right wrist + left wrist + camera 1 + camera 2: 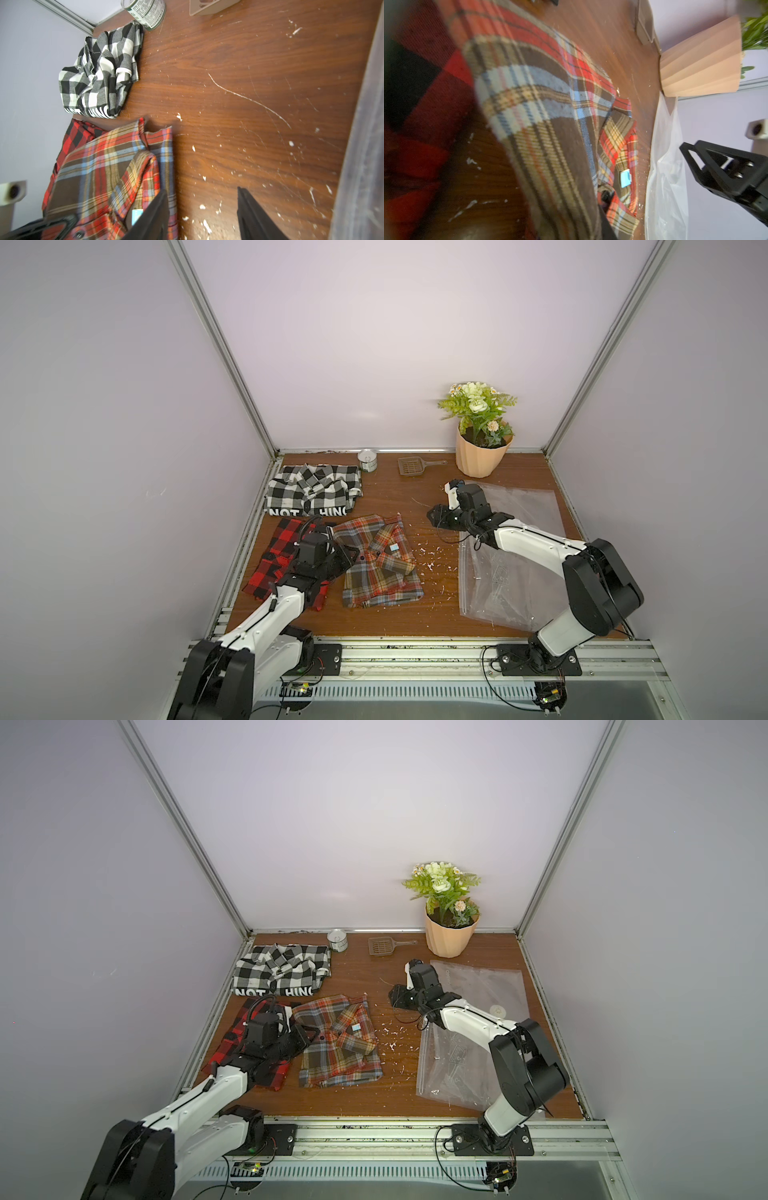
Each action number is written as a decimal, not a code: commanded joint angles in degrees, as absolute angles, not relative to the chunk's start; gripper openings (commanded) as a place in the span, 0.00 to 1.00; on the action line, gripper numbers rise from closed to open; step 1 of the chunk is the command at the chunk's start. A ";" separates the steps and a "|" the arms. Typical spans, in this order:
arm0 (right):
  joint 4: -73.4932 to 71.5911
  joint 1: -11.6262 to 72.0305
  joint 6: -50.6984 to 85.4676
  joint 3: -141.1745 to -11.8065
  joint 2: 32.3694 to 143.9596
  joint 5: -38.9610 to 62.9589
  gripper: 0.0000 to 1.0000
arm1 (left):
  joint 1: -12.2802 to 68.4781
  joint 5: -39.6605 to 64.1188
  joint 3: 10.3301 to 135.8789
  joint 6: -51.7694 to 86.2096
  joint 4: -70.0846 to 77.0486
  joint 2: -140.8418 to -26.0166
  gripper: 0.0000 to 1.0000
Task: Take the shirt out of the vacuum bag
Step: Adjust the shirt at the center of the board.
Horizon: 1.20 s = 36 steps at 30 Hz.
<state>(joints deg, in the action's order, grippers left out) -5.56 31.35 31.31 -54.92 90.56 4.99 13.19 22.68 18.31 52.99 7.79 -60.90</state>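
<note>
Pale lilac-grey walls [374,323] close the space on three sides, joined at the back corners by aluminium posts [219,344]. The brown wood-grain desk [395,497] is scratched, flecked with white crumbs [430,551] and evenly lit.

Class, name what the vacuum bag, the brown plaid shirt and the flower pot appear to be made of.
The vacuum bag: thin clear plastic, glossy, crinkled; tabletop shows through. The brown plaid shirt: woven cloth, matte, visible threads. The flower pot: probably moulded plastic, peach, matte, ribbed; could be ceramic.
</note>
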 commanded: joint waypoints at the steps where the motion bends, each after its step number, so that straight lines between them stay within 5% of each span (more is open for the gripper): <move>1: -4.78 30.75 30.82 -54.03 87.25 5.25 0.57 | 14.94 21.21 21.88 52.19 13.66 -65.99 0.26; 15: -2.64 29.79 29.09 -51.84 84.56 4.70 0.57 | 15.56 17.06 33.13 48.20 21.06 -87.66 0.22; 32: -7.49 33.40 29.92 -51.39 86.39 13.59 0.57 | 17.23 12.08 36.88 54.90 30.90 -97.03 0.15; 34: -7.55 36.14 29.97 -52.19 87.01 13.54 0.58 | 17.45 13.39 36.62 54.70 30.68 -96.40 0.22; 36: -5.90 39.16 30.49 -53.85 88.46 11.50 0.58 | 17.41 13.10 36.24 52.98 27.33 -93.80 0.52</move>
<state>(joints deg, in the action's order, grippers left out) -5.76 35.79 30.13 -51.29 86.94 10.85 16.75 13.45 35.92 53.21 28.40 -96.01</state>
